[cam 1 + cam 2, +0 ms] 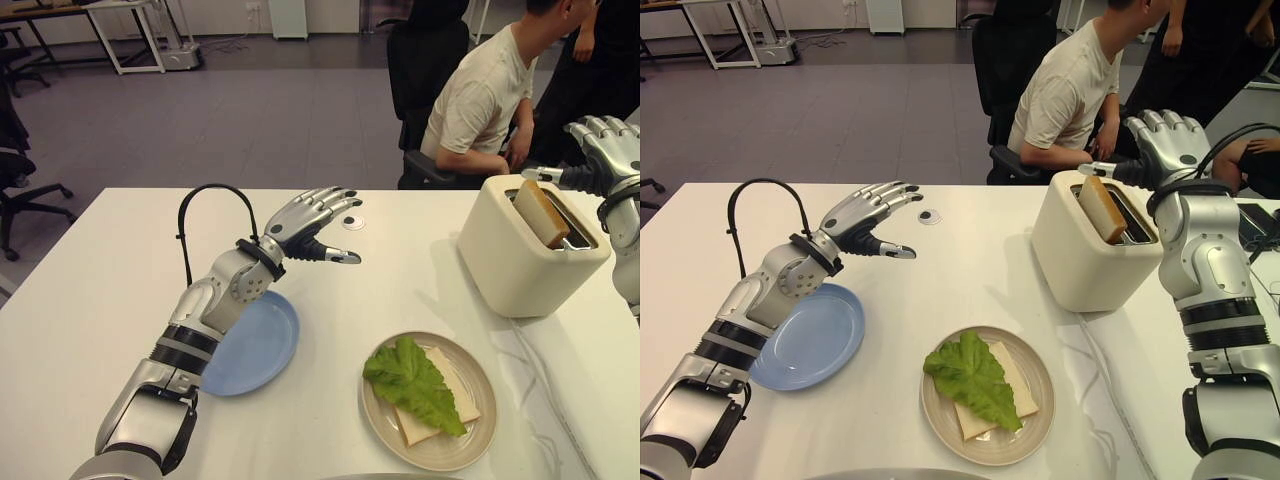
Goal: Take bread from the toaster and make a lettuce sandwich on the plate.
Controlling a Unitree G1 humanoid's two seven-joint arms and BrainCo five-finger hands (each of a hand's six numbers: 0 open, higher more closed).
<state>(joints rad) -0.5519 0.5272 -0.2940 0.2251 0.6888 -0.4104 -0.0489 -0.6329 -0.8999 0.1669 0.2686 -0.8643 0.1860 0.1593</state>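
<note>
A cream toaster (pixel 525 255) stands at the right of the white table, with one slice of bread (pixel 540 213) sticking up from its slot. My right hand (pixel 1165 145) hovers open just behind and above the toaster, its thumb pointing toward the bread, not touching it. On a beige plate (pixel 478 428) near the front lies a bread slice (pixel 450 398) with a green lettuce leaf (pixel 415 385) on top. My left hand (pixel 310 228) is held open above the table's middle, holding nothing.
A blue plate (pixel 255 348) lies under my left forearm. A small round cable port (pixel 352 222) sits in the tabletop beyond the left hand. A seated person and chairs are behind the table's far edge. The toaster's cord (pixel 1110 390) runs along the right.
</note>
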